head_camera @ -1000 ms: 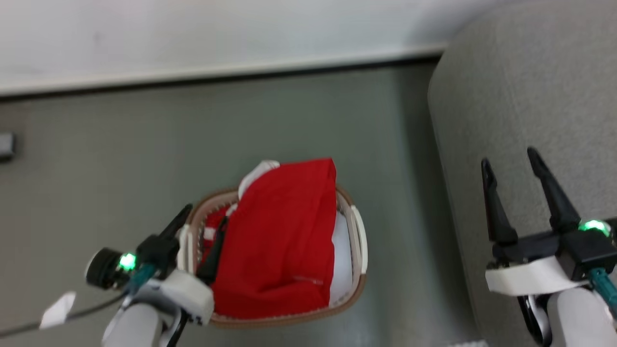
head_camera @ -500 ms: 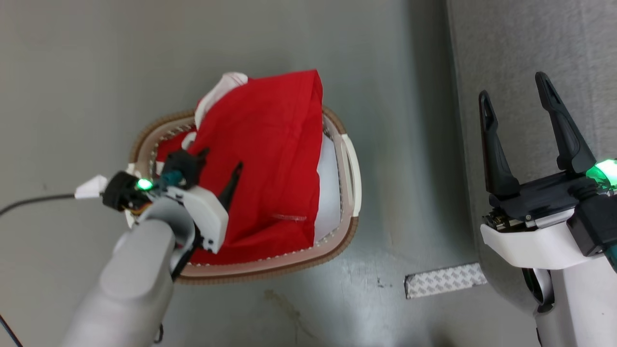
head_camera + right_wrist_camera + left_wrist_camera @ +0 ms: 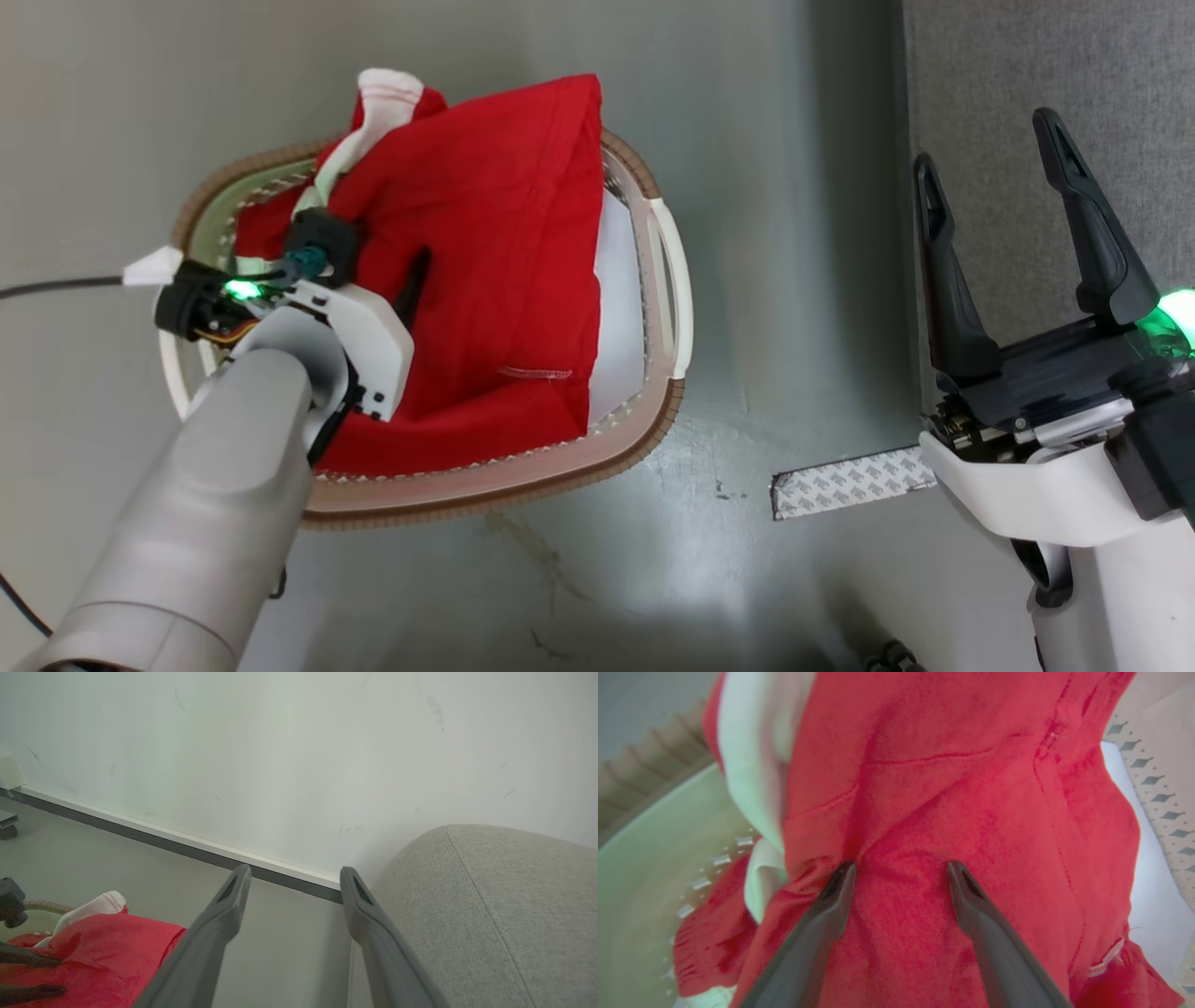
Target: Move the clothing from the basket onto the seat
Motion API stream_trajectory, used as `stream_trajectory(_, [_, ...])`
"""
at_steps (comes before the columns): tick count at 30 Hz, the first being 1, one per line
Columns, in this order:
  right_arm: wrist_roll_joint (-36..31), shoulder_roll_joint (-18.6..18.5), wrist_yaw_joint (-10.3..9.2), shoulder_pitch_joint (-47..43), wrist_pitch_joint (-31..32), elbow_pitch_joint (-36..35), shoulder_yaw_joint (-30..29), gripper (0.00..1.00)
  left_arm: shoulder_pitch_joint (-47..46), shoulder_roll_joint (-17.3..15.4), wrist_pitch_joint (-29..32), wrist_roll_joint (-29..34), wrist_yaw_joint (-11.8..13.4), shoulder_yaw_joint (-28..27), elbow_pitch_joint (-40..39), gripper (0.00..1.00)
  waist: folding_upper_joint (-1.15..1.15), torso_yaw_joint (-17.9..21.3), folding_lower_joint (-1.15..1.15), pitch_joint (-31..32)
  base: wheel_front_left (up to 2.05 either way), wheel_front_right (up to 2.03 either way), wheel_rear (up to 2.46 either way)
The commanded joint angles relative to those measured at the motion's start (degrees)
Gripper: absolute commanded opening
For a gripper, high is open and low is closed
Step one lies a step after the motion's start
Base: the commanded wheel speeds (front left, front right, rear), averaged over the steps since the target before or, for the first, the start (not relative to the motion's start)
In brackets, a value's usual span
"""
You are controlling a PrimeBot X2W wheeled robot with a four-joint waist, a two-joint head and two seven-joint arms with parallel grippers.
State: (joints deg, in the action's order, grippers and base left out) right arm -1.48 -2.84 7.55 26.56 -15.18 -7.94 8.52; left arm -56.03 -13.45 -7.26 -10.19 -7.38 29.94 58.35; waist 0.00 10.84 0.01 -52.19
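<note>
Lying long near-to-far in the basket [image 3: 653,439], the clothing [image 3: 504,233] — left gripper [image 3: 901,868] splayed, tips on it — right gripper [image 3: 985,140] splayed.

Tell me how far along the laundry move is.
Done: nothing; the clothing lies in the basket. In hand: the left gripper, open, tips at the red fabric. Remaining: grasp, lift, carry to the seat. The right gripper hangs open near it.

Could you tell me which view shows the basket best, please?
The head view: most of the basket and its oval rim shows, with the clothing inside. The left wrist view shows part of its inner wall and rim; the right wrist view catches a sliver of rim.
</note>
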Motion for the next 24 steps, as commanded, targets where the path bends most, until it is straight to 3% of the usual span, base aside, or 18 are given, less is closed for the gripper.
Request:
stream_trajectory(1, [0.4,-0.1,-0.12,-0.7,0.0,-0.5,-0.2,1.00,-0.3,-0.1,-0.3,-0.5,-0.1,0.5,0.8,1.00,0.00,0.3,-0.01,-0.4,0.00,0.00,0.00])
stream_trajectory(5, [1.0,-0.1,-0.12,-1.1,0.0,-0.5,-0.5,1.00,-1.1,0.0,-0.9,-1.0,-0.1,3.2,2.5,1.00,0.00,0.8,-0.01,-1.1,0.00,0.00,0.00])
stream_trajectory(6, [1.0,-0.1,-0.12,-1.2,0.0,-0.5,-0.5,1.00,-1.3,-0.1,-0.8,-1.1,-0.1,3.9,2.9,0.76,0.00,0.9,-0.01,-1.2,0.00,0.00,0.00])
stream_trajectory(7, [1.1,-0.1,-0.12,-1.3,0.0,-0.5,-0.5,1.00,-1.2,-0.1,-0.9,-1.5,-0.1,4.5,3.4,0.45,0.00,1.0,-0.01,-1.3,0.00,0.00,0.00])
stream_trajectory(9, [1.3,-0.1,-0.12,-1.4,0.0,-0.5,-0.6,1.00,-1.4,-0.3,-1.4,-1.7,-0.1,5.6,3.9,0.18,0.00,1.1,-0.01,-1.4,0.00,0.00,0.00])
stream_trajectory(10, [1.5,-0.1,-0.12,-1.4,0.0,-0.4,-0.7,1.00,-1.6,-0.3,-1.5,-2.1,-0.1,6.1,4.2,0.00,0.00,1.1,-0.01,-1.4,0.00,0.00,0.00])
stream_trajectory(17, [1.9,-0.1,-0.12,-1.8,0.0,1.4,-1.6,1.00,-1.0,0.1,-3.8,-4.8,-0.1,7.8,5.1,0.00,0.00,0.4,-0.01,1.1,0.00,0.00,0.00])
stream_trajectory(24, [1.4,-0.1,-0.12,-4.0,0.0,5.6,-2.8,1.00,3.9,0.5,-7.1,-9.6,-0.1,8.0,1.4,0.00,0.00,-2.0,-0.01,8.9,0.00,0.00,0.00])
